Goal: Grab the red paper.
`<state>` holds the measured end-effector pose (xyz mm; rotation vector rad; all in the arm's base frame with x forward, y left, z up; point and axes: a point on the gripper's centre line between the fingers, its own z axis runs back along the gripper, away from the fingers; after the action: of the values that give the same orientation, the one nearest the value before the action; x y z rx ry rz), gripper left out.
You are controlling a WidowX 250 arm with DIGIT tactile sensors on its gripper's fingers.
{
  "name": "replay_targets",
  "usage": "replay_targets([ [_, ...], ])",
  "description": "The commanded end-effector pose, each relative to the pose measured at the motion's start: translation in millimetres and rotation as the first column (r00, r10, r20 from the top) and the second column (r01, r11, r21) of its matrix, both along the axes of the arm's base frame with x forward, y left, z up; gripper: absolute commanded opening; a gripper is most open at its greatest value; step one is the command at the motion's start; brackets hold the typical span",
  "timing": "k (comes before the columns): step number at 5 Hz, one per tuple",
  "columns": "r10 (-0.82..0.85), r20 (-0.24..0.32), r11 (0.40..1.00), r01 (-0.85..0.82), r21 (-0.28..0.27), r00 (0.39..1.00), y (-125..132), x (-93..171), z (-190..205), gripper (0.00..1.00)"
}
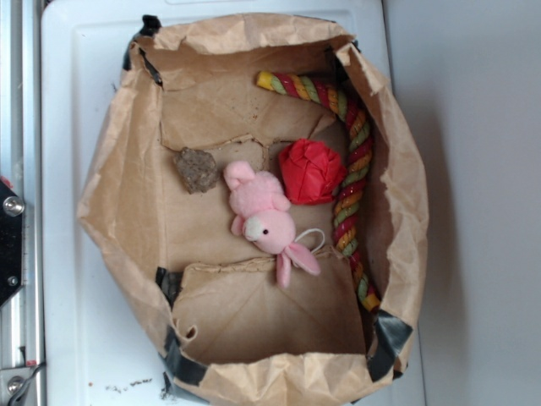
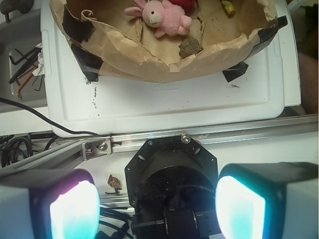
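Crumpled bright red paper ball: inside brown paper bag, centre-right, touching pink plush bunny at its 8 o'clock and red-yellow-green twisted rope at 3 o'clock. Gripper: jaws wide apart, empty, outside bag.

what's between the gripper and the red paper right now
The gripper sits open outside the bag. The paper bag's near wall rises between, and inside it the pink plush bunny lies in front of the red paper, touching it. From above, the paper is uncovered.
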<state>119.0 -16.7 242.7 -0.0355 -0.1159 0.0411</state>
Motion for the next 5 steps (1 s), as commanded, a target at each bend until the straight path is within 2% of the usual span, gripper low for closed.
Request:
replay_targets([
  [1,0.000,0.000,1.000,0.000,0.000,1.000,0.0,0.0,0.0,1.00],
  [2,0.010,0.038,1.000,-0.010,0.006,0.999,2.8,-9.6,9.9,1.00],
  [3,-0.013,0.061,0.999,0.011,0.031,0.998,5.3,40.1,-27.7,1.00],
  [4,-0.008,0.061,0.998,0.005,0.058,0.998,9.7,90.1,-34.9,1.00],
  [5,-0.001,0.059,0.998,-0.003,0.070,0.998,14.2,122.9,-38.3,1.00],
])
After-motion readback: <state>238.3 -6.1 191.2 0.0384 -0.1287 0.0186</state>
